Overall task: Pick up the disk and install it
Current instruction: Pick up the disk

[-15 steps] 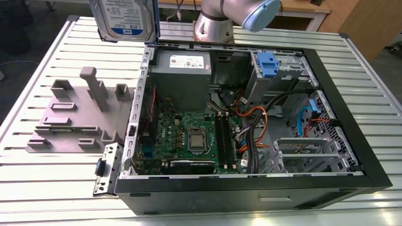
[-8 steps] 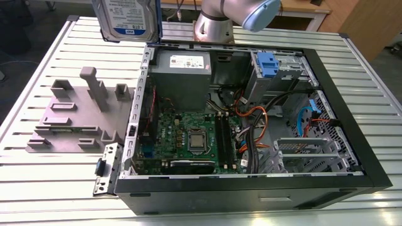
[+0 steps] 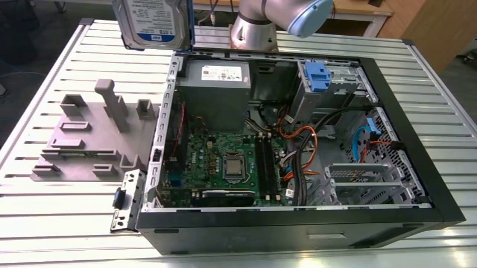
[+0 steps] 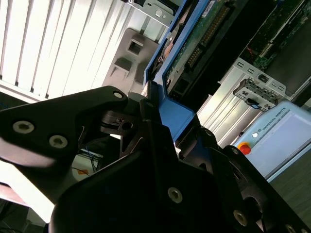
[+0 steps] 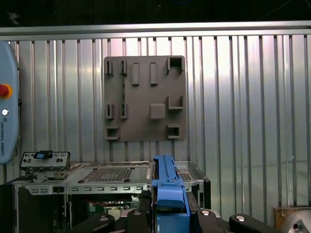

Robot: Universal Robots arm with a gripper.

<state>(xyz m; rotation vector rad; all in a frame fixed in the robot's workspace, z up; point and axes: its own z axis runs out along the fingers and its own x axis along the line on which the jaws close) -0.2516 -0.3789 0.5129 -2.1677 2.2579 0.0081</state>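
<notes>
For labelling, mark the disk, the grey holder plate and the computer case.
the disk (image 3: 153,22): exterior view, on its labelled face.
the grey holder plate (image 5: 143,99): first wrist view, on its flat middle.
the computer case (image 3: 298,218): exterior view, on its black outer wall.

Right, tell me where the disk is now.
The silver rectangular disk in its blue plastic carrier hangs at the exterior view's upper left, held in the black end effector, near the back corner of the open black computer case.
</notes>
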